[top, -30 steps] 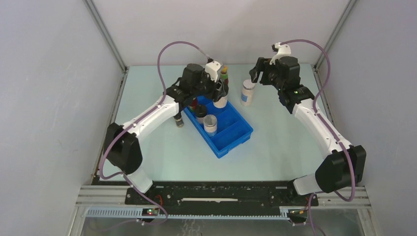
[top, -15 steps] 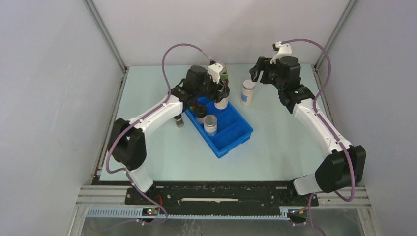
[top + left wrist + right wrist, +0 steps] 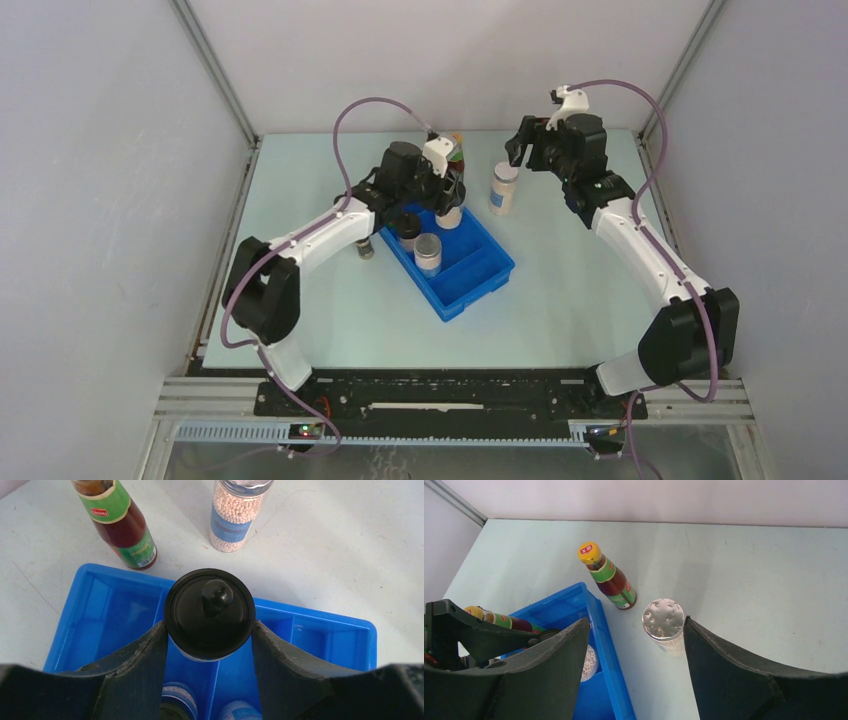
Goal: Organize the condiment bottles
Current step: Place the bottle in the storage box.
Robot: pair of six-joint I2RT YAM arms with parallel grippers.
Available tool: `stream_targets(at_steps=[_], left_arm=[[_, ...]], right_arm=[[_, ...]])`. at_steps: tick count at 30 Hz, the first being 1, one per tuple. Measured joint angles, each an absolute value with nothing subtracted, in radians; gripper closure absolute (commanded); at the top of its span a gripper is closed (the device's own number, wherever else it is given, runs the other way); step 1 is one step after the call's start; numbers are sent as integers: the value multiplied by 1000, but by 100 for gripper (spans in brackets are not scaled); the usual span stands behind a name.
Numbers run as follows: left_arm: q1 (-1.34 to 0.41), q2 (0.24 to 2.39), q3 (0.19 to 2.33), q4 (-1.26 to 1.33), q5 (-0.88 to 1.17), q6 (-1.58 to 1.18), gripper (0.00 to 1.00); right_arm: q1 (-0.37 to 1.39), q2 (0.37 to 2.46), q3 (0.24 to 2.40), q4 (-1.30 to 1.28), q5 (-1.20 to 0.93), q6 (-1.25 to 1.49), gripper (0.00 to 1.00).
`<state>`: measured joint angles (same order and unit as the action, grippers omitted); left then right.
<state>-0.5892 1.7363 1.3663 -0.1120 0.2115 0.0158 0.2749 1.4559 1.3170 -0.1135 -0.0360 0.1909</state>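
Left gripper (image 3: 209, 628) pinches black-lidded jar (image 3: 210, 611) above blue tray (image 3: 98, 605) divider; release here may tip it. Right gripper (image 3: 635, 622) spread, empty

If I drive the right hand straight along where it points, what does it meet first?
The right hand would probably meet the back wall, passing above the pale jar with the perforated metal lid, beside the blue tray. How far off is unclear.
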Motion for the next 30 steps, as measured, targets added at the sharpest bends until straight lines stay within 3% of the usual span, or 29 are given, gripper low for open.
stream_targets(at_steps=[30], left_arm=[[-570,1737,1121,213,193,-30,100]], right_arm=[[275,1478,1317,-110,-45,189,22]])
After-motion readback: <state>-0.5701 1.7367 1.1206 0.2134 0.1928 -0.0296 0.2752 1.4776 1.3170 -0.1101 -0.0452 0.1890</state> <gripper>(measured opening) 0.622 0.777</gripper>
